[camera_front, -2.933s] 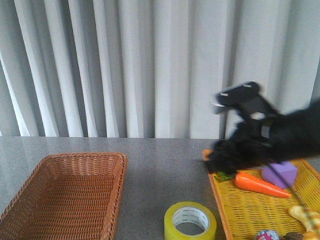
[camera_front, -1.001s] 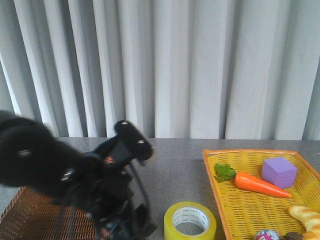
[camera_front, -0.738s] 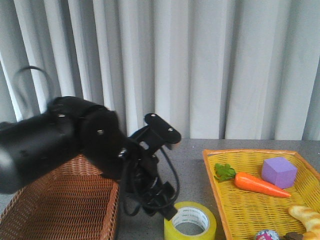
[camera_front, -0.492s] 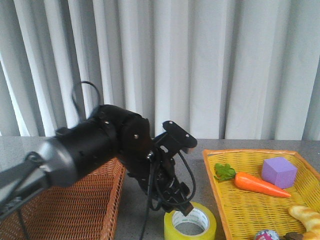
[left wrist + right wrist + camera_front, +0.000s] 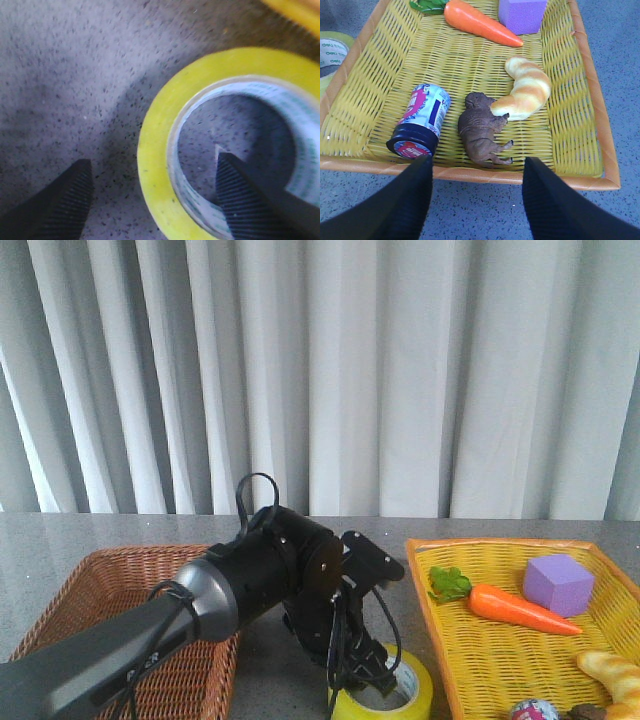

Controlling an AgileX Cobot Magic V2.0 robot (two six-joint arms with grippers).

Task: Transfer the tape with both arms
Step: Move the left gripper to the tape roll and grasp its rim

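The yellow tape (image 5: 421,692) lies flat on the grey table between the basket and the tray. My left arm (image 5: 270,575) reaches down to it, and my left gripper (image 5: 374,680) is at the roll's far-left rim. In the left wrist view the tape (image 5: 156,145) fills the right part of the frame and my left gripper (image 5: 150,167) is open. One finger (image 5: 70,190) stands outside the roll and the other inside the white core, astride its wall. My right gripper (image 5: 477,165) is open and empty over the table by the tray's edge. The tape (image 5: 329,49) shows at that view's edge.
A brown wicker basket (image 5: 95,585) stands at the left. A yellow tray (image 5: 424,600) at the right holds a carrot (image 5: 520,610), a purple block (image 5: 558,583), bread (image 5: 527,95), a can (image 5: 422,120) and a brown toy animal (image 5: 480,130). Grey curtains hang behind.
The right arm has left the front view. The left arm has swung in from the left, across the basket, and lowered its gripper onto the tape roll.
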